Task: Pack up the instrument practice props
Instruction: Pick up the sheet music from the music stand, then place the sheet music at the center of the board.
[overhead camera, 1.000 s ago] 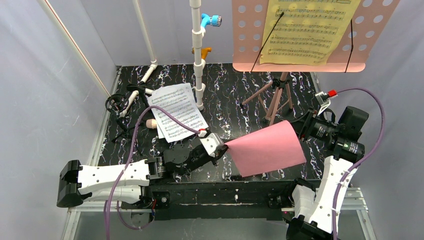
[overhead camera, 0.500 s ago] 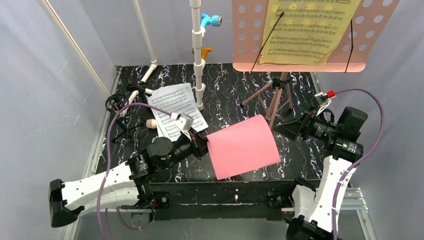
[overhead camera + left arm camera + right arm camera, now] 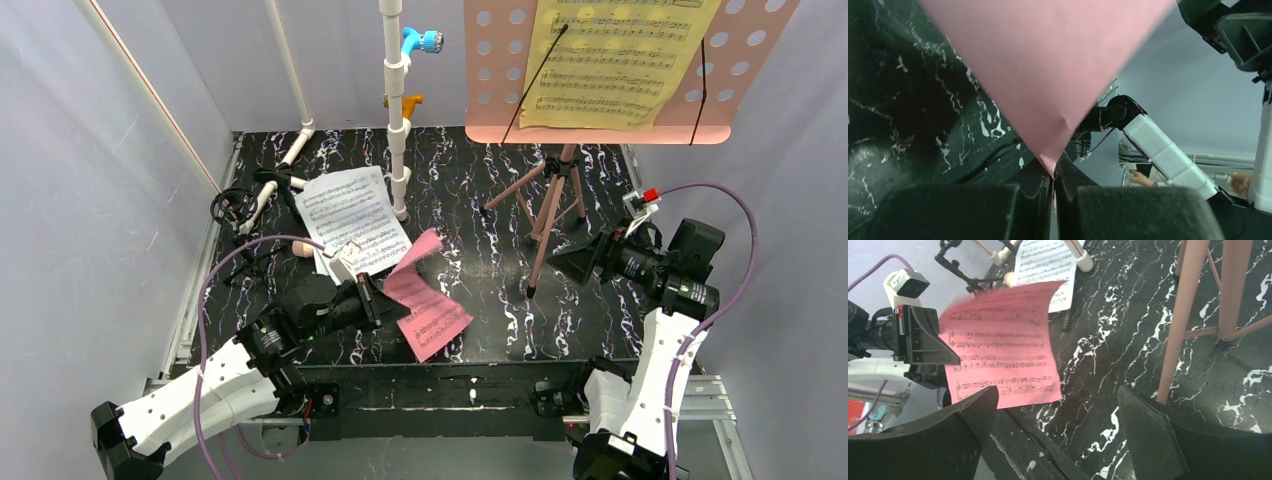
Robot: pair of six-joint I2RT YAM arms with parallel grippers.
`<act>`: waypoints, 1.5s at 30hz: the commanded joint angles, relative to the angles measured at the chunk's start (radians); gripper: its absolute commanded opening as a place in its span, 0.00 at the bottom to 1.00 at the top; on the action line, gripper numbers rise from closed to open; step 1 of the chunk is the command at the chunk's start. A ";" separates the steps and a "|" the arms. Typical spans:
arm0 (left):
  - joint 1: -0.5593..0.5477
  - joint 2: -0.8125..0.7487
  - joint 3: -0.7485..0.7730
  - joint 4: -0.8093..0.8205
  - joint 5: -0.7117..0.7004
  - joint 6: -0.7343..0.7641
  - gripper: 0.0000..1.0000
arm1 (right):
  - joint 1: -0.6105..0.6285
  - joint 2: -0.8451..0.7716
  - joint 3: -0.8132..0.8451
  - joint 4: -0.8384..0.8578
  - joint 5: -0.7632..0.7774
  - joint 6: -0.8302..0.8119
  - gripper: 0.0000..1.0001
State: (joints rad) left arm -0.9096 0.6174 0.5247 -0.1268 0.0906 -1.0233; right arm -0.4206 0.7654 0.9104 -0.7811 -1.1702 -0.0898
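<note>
While the left arm reaches low and forward over the black surface point(image 3: 480, 200), its end effector point(image 3: 386, 300) pinches one corner of the pink page point(image 3: 428, 308) (music lines show on it). The right arm bends high beside the pink stand point(image 3: 551, 200); its end effector point(image 3: 568, 262) gapes wide and holds nothing.

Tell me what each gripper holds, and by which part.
Left gripper pinches the pink sheet-music page by one corner; right gripper is open, holding nothing.
</note>
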 commanded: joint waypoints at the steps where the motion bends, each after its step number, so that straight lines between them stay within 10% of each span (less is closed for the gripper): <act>1: 0.046 -0.046 -0.040 -0.062 0.070 -0.108 0.00 | 0.000 -0.015 -0.026 0.023 0.031 -0.077 0.98; 25: 0.137 0.159 0.368 -0.553 -0.006 0.406 0.00 | 0.000 -0.027 -0.074 0.046 0.050 -0.116 0.98; 45: 0.476 0.352 0.486 -0.579 0.299 0.656 0.00 | 0.000 -0.026 -0.077 0.052 0.046 -0.116 0.99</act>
State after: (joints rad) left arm -0.5037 0.9539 0.9878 -0.6827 0.2874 -0.4408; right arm -0.4202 0.7467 0.8360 -0.7589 -1.1164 -0.1913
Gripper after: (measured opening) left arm 0.007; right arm 0.983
